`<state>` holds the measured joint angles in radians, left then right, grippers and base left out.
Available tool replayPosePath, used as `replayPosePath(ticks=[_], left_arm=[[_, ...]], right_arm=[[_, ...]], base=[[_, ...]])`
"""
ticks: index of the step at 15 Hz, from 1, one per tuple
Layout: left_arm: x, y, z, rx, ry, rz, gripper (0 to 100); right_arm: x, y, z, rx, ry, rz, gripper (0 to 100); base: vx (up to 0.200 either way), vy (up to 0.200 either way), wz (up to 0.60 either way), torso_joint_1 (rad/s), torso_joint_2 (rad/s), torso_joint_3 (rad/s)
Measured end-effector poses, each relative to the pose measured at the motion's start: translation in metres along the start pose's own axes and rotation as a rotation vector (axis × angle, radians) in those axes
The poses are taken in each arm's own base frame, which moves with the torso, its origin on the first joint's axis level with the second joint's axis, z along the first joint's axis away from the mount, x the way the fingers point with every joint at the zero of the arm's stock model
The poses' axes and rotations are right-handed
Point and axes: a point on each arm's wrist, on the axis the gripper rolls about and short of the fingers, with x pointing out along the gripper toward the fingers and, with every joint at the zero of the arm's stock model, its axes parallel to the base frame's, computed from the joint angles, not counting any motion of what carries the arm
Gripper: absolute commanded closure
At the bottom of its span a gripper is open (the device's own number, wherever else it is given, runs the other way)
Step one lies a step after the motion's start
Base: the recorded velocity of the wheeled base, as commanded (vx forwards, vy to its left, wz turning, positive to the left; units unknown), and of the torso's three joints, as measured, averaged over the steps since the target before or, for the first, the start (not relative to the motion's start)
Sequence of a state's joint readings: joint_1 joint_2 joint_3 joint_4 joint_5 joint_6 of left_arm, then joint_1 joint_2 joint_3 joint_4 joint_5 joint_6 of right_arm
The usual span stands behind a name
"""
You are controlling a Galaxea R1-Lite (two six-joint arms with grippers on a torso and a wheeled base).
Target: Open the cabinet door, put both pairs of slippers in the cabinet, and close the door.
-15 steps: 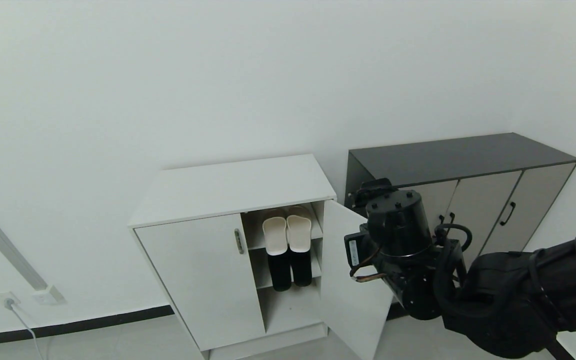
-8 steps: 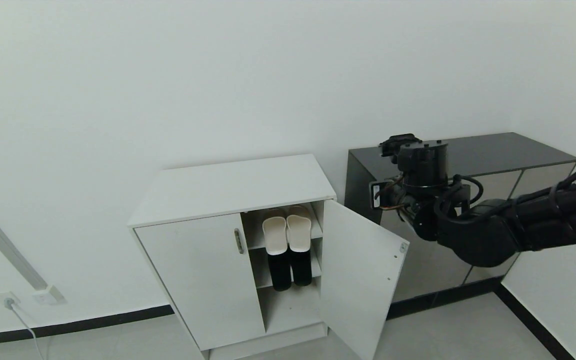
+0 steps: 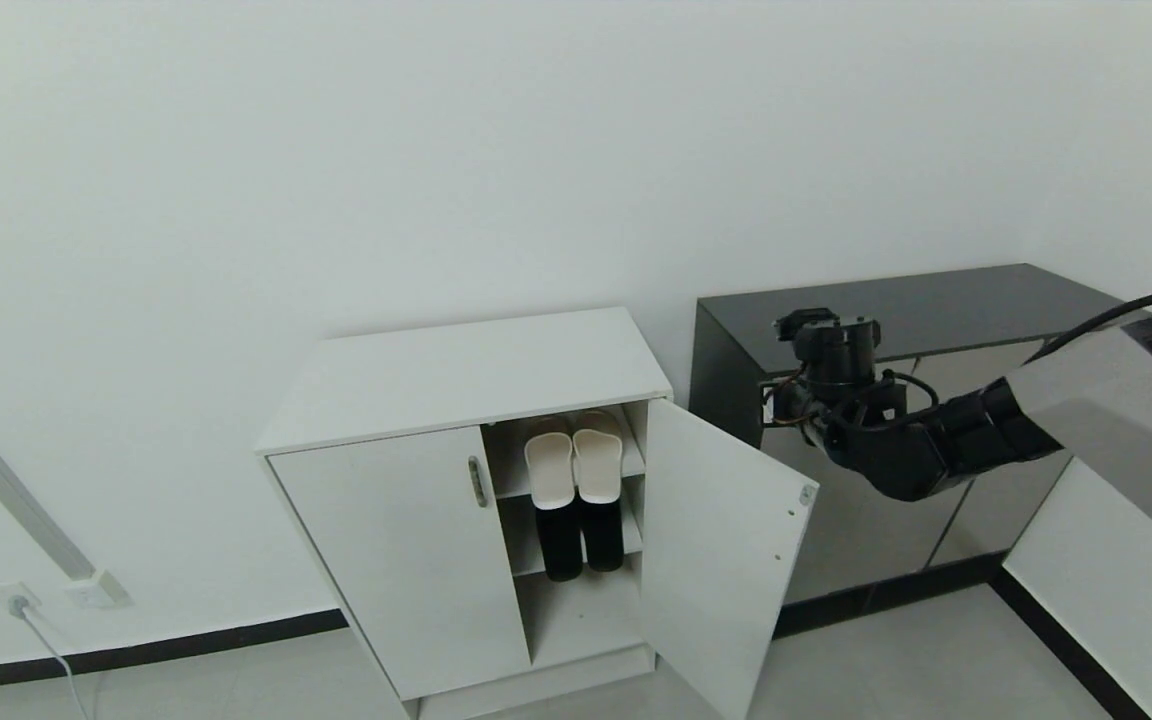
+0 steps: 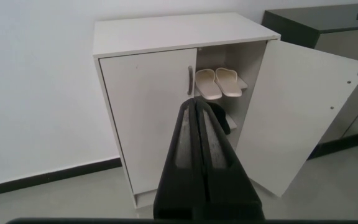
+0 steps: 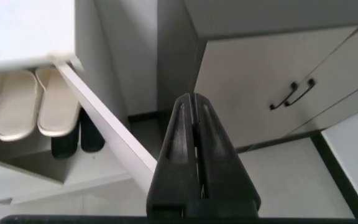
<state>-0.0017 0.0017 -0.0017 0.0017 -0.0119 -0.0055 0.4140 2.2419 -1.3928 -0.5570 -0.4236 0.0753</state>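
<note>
The white cabinet [image 3: 456, 375] stands against the wall with its right door [image 3: 726, 540] swung open and its left door [image 3: 406, 550] closed. A white pair of slippers [image 3: 574, 465] lies on the upper shelf. A black pair [image 3: 581, 540] lies on the shelf below. My right gripper [image 3: 802, 322] hangs to the right of the open door, level with the cabinet top and in front of the dark cabinet. In the right wrist view its fingers [image 5: 194, 102] are shut with nothing held, to the right of the door edge [image 5: 104, 121]. My left gripper [image 4: 197, 106] is shut and empty, facing the cabinet front.
A grey cabinet with a dark top [image 3: 936, 310] stands right beside the white one, its doors closed. A wall socket with a cable [image 3: 16, 603] sits low on the left wall. Bare floor [image 3: 886, 660] lies before both cabinets.
My right arm has moved from in front of the open door and drawn back to the right, toward the dark cabinet. The door stays open and the slippers have not moved.
</note>
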Motion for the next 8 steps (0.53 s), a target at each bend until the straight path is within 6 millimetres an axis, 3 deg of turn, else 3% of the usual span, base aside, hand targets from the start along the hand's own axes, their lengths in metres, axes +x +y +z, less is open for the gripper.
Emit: replayPosePath(ticks=[3, 8], left_arm=[[0.0, 0.0, 0.0, 0.0, 0.0, 0.0, 100], [0.0, 0.0, 0.0, 0.0, 0.0, 0.0, 100]], right_arm=[[0.019, -0.004, -0.022, 0.01, 0.047, -0.004, 100], [0.03, -0.003, -0.045, 0.002, 0.097, -0.011, 100]], base=[[0.0, 0.0, 0.0, 0.0, 0.0, 0.0], [0.0, 0.0, 0.0, 0.0, 0.0, 0.0]])
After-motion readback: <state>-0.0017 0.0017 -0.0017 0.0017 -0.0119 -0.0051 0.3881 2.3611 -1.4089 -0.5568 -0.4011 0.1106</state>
